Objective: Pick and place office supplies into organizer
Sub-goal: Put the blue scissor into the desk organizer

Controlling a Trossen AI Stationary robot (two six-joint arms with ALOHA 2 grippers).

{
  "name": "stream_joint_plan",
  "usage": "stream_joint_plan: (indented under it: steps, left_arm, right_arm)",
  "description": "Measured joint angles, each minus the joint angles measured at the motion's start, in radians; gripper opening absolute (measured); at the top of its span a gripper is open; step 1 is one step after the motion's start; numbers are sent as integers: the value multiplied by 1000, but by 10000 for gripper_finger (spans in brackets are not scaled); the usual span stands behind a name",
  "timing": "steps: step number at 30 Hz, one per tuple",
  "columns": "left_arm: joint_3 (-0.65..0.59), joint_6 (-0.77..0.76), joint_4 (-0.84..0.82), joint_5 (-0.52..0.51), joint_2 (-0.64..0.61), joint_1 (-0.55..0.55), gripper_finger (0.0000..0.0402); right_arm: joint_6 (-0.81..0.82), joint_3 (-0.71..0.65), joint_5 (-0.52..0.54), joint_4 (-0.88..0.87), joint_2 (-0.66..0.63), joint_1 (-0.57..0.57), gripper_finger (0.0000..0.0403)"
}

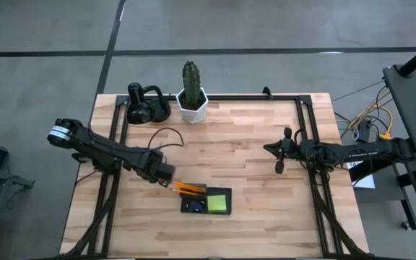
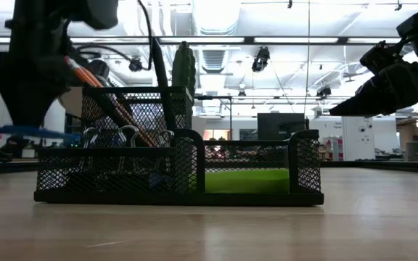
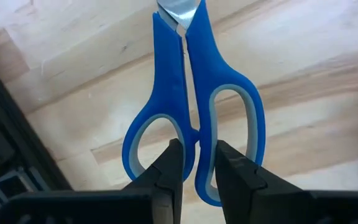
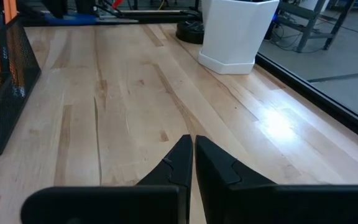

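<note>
My left gripper (image 3: 197, 149) is shut on the blue-handled scissors (image 3: 191, 81), which hang above the wood just left of the organizer (image 1: 208, 200); in the low view they show as a level blue bar (image 2: 38, 133). The black mesh organizer (image 2: 180, 170) holds orange pencils (image 1: 188, 189) leaning in its tall compartment, binder clips (image 2: 125, 136) and a lime-green sticky-note pad (image 1: 219, 202). My right gripper (image 4: 193, 146) waits shut at the table's right (image 1: 279, 155), holding nothing. My left gripper pinches the scissors between its two fingers at the inner bars of the two handle loops (image 3: 190, 127), where they meet. The fingers come from above, pointing down, one finger in each loop. The scissors lie level, closed, lifted clear of the table.
A white hexagonal pot (image 1: 192, 105) with a cactus and a black rounded gadget (image 1: 146, 107) stand at the far edge. A black frame (image 1: 305, 123) runs along the table's sides. Bare wood lies between the organizer and my right gripper.
</note>
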Motion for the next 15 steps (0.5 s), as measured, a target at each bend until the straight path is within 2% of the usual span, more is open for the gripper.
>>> stream_joint_plan:
  steps: [10,15]
  left_arm:
    - [164,31,-109,-17,-2,-2,52]
    - [247,30,-220,-23,-2,-4,52]
  right_arm:
    - [0,0,0,0,0,0,8]
    - [0,0,0,0,0,0,8]
